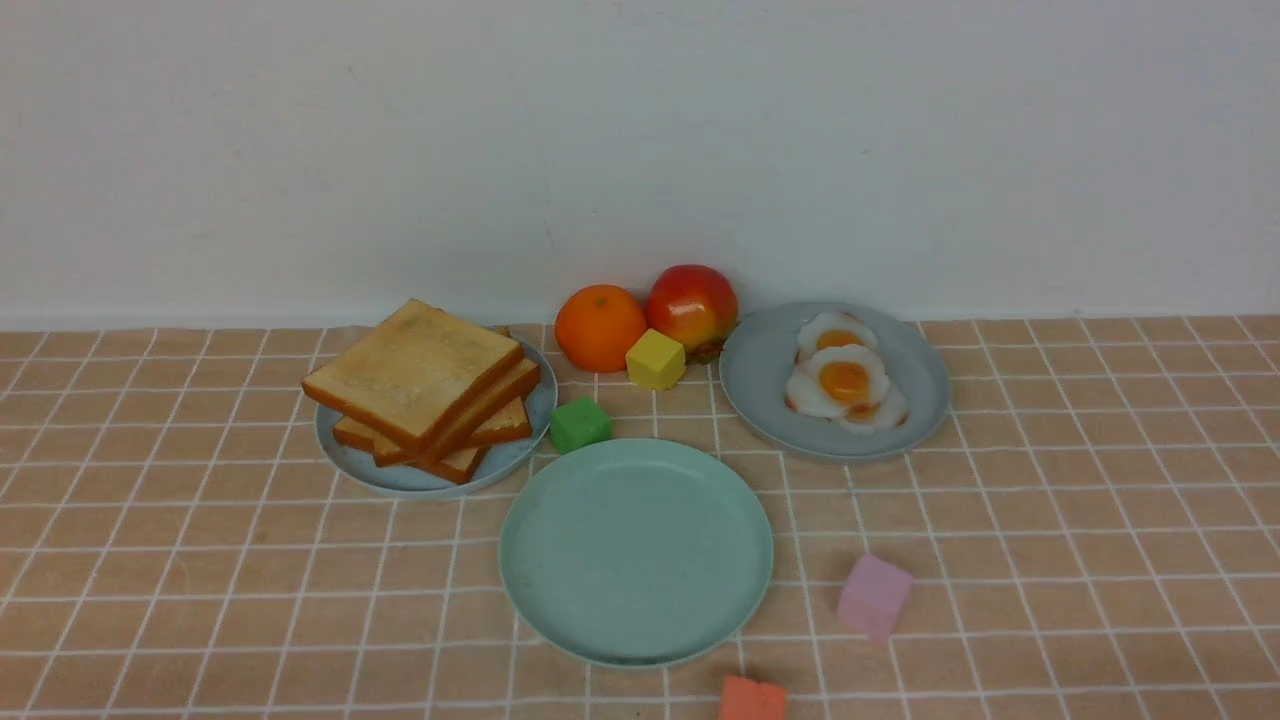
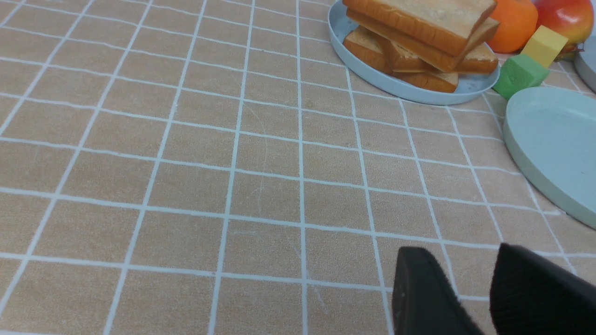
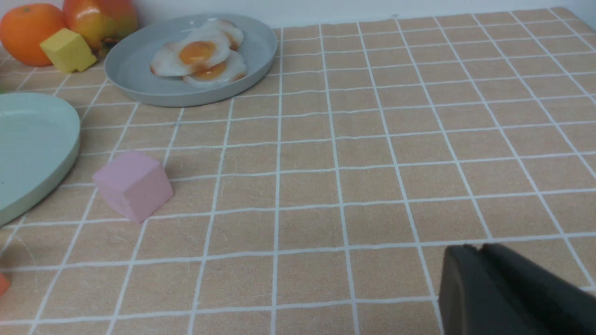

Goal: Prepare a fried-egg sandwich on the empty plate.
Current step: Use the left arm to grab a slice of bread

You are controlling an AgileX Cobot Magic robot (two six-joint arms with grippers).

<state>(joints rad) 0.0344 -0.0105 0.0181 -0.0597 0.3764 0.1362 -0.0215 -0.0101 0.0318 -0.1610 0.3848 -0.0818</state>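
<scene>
The mint-green plate (image 1: 636, 550) lies empty at the front centre; it also shows in the left wrist view (image 2: 554, 144) and the right wrist view (image 3: 28, 149). A stack of toast slices (image 1: 425, 385) sits on a grey-blue plate (image 1: 350, 470) at the left, also in the left wrist view (image 2: 419, 28). Fried eggs (image 1: 845, 380) lie on another grey-blue plate (image 1: 760, 370) at the right, also in the right wrist view (image 3: 198, 53). My left gripper (image 2: 465, 265) is open and empty above bare cloth. My right gripper (image 3: 479, 251) is shut and empty above bare cloth. Neither gripper shows in the front view.
An orange (image 1: 600, 327), an apple (image 1: 692, 307) and a yellow cube (image 1: 655, 359) stand at the back. A green cube (image 1: 580, 423) sits between the toast plate and the mint plate. A pink cube (image 1: 873, 596) and an orange-red cube (image 1: 752, 698) lie near the front.
</scene>
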